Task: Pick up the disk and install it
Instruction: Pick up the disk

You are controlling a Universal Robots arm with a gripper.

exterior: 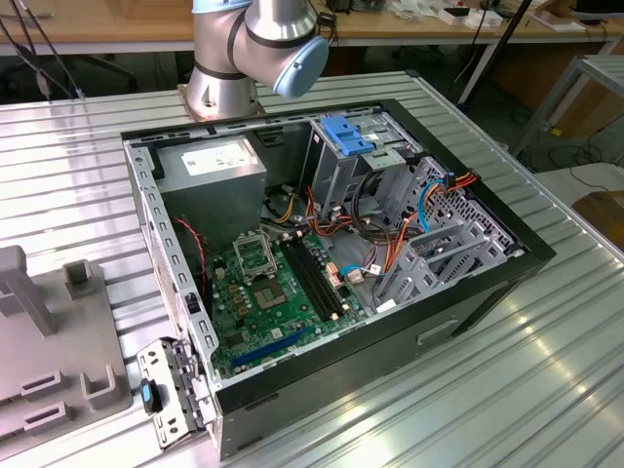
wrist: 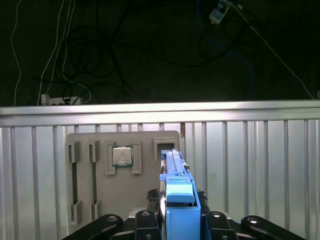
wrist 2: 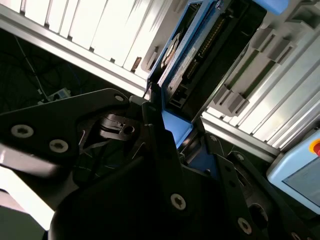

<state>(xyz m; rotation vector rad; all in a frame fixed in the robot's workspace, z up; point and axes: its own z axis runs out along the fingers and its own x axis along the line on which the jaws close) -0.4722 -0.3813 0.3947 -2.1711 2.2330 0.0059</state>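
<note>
Here, nearest the wrist cameras, the hand (wrist: 178, 222) is clenched on the disk (wrist: 176, 172). The disk stands on edge in its grip, blue carrier rail outward. It seems to hang clear of the slatted table (wrist: 260, 165), though the angle makes that hard to judge. Just beyond lies a grey holder tray (wrist: 125, 190), and one square pocket in it carries a processor chip (wrist: 122, 156). Past the table's rim, cables (wrist: 65, 75) trail in the dark. In the exterior view the open computer case (exterior: 487, 283) on the table holds a motherboard (exterior: 268, 292) and a power supply (exterior: 210, 164). Farther back in the case is a grey drive cage (exterior: 336, 175) topped by a blue bracket (exterior: 346, 135).
</note>
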